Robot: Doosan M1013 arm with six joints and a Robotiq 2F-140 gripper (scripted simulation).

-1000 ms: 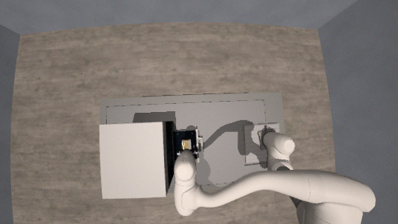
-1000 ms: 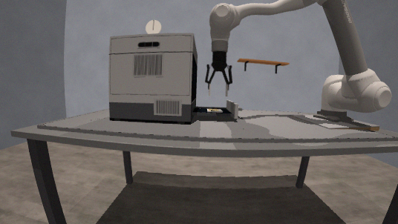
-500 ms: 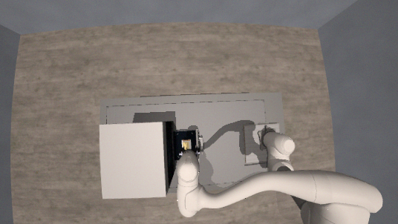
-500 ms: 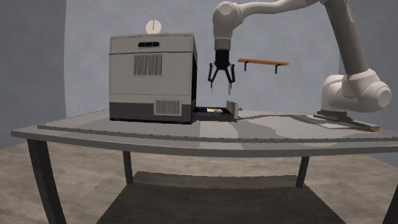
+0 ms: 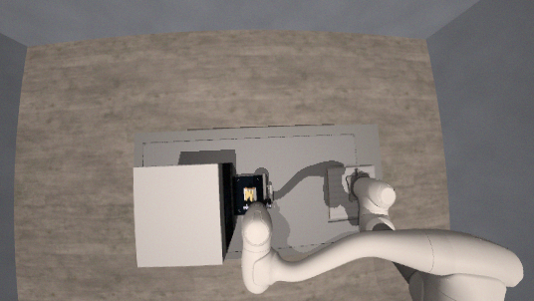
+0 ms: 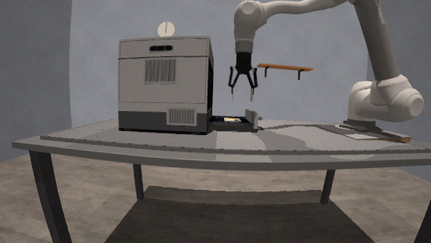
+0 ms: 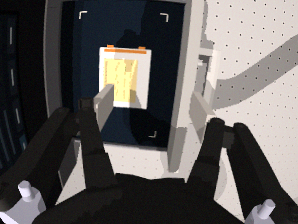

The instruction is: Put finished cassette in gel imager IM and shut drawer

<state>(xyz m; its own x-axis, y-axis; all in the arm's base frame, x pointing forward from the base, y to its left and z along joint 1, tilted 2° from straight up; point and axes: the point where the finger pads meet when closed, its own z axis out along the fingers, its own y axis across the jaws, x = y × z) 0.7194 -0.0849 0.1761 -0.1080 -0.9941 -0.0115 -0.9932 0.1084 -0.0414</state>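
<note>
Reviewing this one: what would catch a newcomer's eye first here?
Probably the cassette, its yellow patch and orange strip bright against the dark glass of the open drawer. Next, the big boxy imager left of it, and the pale arm reaching over from the right, its fingers parted above the drawer.
</note>
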